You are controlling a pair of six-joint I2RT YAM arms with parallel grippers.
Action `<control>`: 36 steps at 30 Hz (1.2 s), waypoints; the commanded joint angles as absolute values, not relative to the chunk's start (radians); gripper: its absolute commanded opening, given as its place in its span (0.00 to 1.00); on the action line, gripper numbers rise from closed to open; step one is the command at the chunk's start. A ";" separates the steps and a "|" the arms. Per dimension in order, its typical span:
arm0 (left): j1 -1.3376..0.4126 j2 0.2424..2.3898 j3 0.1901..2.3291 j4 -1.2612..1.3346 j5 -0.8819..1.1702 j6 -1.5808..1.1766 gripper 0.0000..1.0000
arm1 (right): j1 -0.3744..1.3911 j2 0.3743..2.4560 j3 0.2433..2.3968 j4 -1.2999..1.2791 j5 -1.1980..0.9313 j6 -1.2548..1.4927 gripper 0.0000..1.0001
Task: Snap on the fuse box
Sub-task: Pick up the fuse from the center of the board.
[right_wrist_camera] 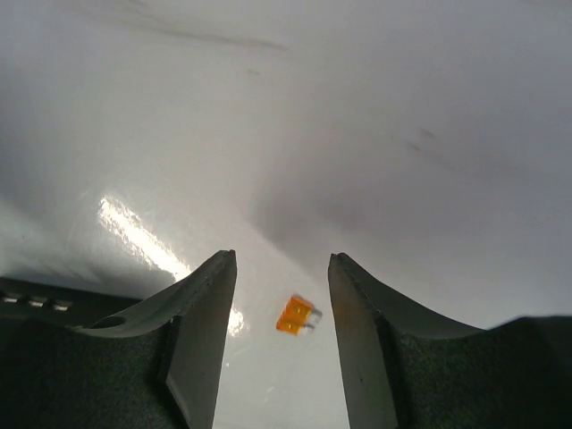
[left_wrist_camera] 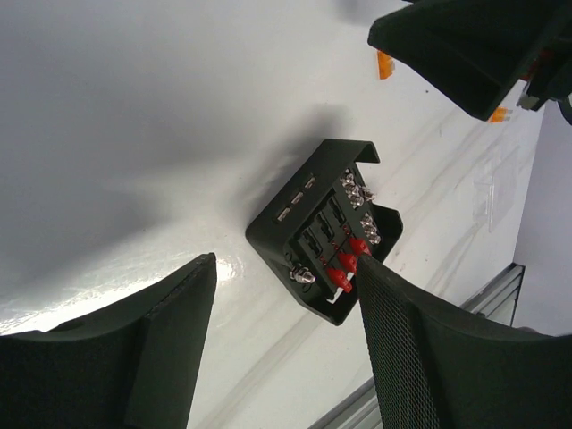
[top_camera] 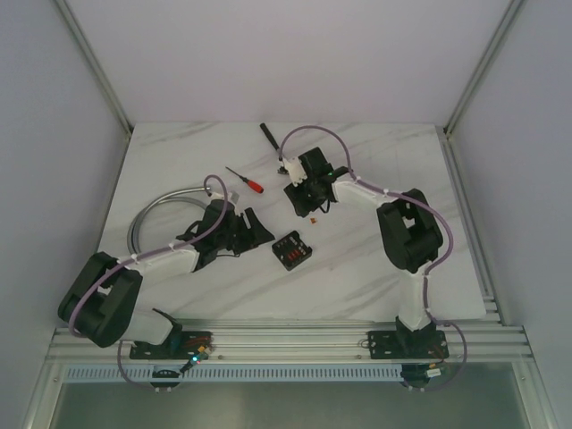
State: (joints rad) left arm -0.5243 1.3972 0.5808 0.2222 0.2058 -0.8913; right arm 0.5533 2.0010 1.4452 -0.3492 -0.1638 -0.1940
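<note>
The fuse box (top_camera: pixel 292 249) is a small black square box with red fuses on its face, lying flat on the white table (top_camera: pixel 179 170). My left gripper (top_camera: pixel 258 229) stands open just left of it. In the left wrist view the fuse box (left_wrist_camera: pixel 323 229) lies beyond the left gripper (left_wrist_camera: pixel 286 268), and the right finger (left_wrist_camera: pixel 411 340) covers its near corner. My right gripper (top_camera: pixel 307 207) hangs open behind the box. In the right wrist view a loose orange fuse (right_wrist_camera: pixel 298 315) lies on the table between the open right gripper (right_wrist_camera: pixel 281 259) fingers, touching neither.
A red-handled screwdriver (top_camera: pixel 251 183) and a thin black tool (top_camera: pixel 268 134) lie at the back. A grey cable loop (top_camera: pixel 147 214) lies at the left. Two orange fuses (left_wrist_camera: pixel 384 64) (left_wrist_camera: pixel 499 113) show near the right gripper. A metal rail (top_camera: pixel 286 335) runs along the near edge.
</note>
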 commanded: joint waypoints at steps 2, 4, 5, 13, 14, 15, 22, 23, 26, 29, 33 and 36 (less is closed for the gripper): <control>-0.510 1.375 0.559 0.209 0.207 -0.868 0.73 | 0.547 2.062 1.503 -0.351 -0.229 -0.232 0.51; -0.508 1.373 0.555 0.209 0.208 -0.867 0.73 | 0.541 2.062 1.490 -0.359 -0.230 -0.223 0.51; -0.508 1.375 0.555 0.209 0.208 -0.867 0.73 | 0.537 2.059 1.480 -0.362 -0.230 -0.219 0.51; -0.506 1.380 0.559 0.209 0.214 -0.864 0.76 | 0.518 2.022 1.382 -0.393 -0.192 -0.177 0.52; -0.506 1.379 0.558 0.209 0.214 -0.863 0.76 | 0.517 2.014 1.371 -0.398 -0.189 -0.172 0.52; -0.506 1.378 0.557 0.209 0.215 -0.862 0.76 | 0.517 2.007 1.359 -0.401 -0.186 -0.168 0.51; -0.506 1.377 0.555 0.210 0.218 -0.858 0.77 | 0.518 1.938 1.283 -0.429 -0.198 -0.138 0.48; -0.506 1.376 0.555 0.210 0.220 -0.858 0.77 | 0.517 1.935 1.282 -0.434 -0.207 -0.137 0.48; -0.506 1.370 0.551 0.210 0.218 -0.857 0.77 | 0.521 1.929 1.284 -0.435 -0.238 -0.148 0.48; -0.507 1.365 0.546 0.210 0.216 -0.859 0.77 | 0.522 1.941 1.299 -0.431 -0.251 -0.149 0.48; -0.506 1.360 0.540 0.210 0.211 -0.862 0.77 | 0.529 1.965 1.312 -0.404 -0.265 -0.137 0.48; -0.507 1.359 0.538 0.210 0.212 -0.862 0.77 | 0.533 1.984 1.321 -0.383 -0.279 -0.123 0.48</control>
State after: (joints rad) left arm -0.5106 1.3788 0.5529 0.2161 0.2089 -0.8772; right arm 0.5213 1.9430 1.3041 -0.3866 -0.2352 -0.1467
